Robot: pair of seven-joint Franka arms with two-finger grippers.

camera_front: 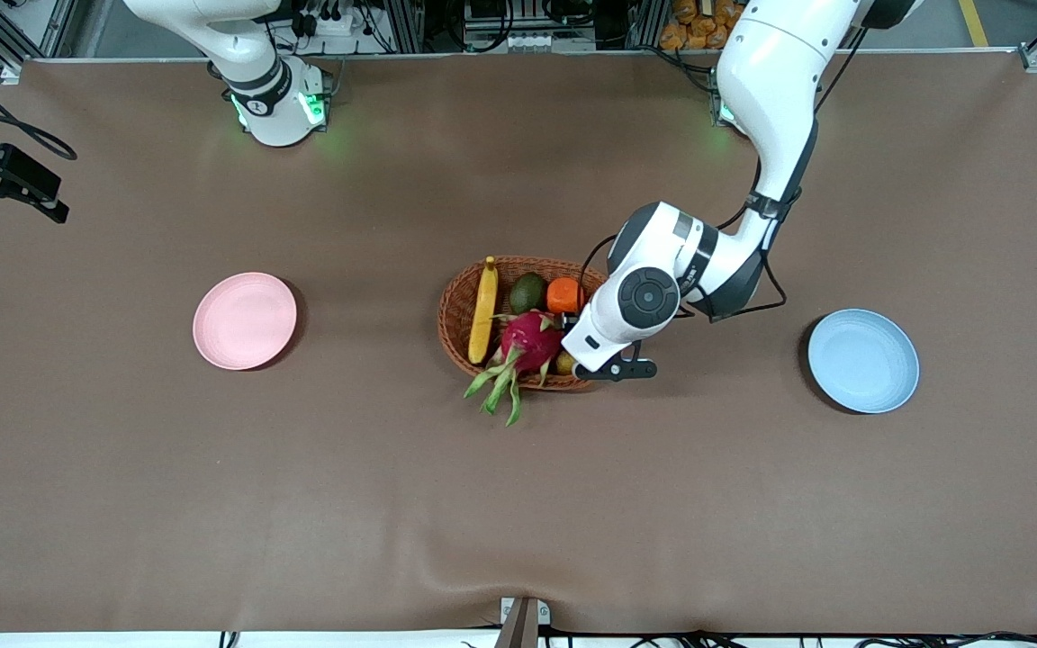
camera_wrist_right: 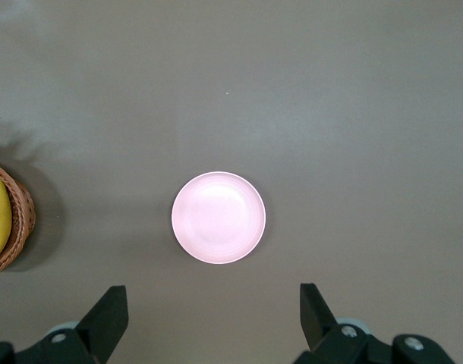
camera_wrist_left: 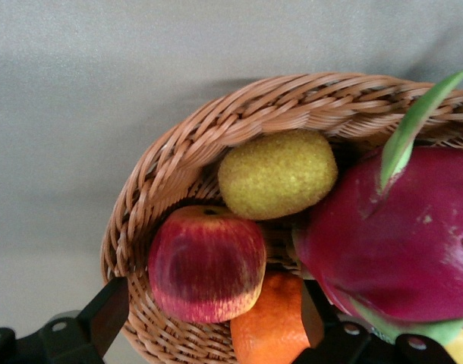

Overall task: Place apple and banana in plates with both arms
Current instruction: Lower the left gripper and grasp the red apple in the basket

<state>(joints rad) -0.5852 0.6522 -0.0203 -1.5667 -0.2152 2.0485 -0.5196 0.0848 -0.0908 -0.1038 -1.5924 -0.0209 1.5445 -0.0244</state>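
Two shallow round plastic plates lie well apart on the brown cloth worktop (camera_front: 212,504): the pink plate (camera_front: 245,320) toward the right arm's end, the blue plate (camera_front: 863,360) toward the left arm's end. Between them sits an oval woven wicker basket (camera_front: 460,315). In it the smooth, nearly straight yellow banana (camera_front: 483,310) lies along the rim toward the right arm's end. The small red apple (camera_wrist_left: 207,263), streaked with yellow, rests against the basket's wall toward the left arm's end, touching a rough-skinned yellow-green fruit (camera_wrist_left: 278,174), an orange fruit (camera_wrist_left: 266,331) and beside a big scaly pink dragon fruit (camera_front: 529,342). A dark green avocado (camera_front: 527,292) lies beside the banana.

The left arm bends down over the basket; the left gripper (camera_wrist_left: 209,322) hovers over the apple, jaws spread wide and empty. The right arm waits high, its right gripper (camera_wrist_right: 212,318) open over the pink plate.
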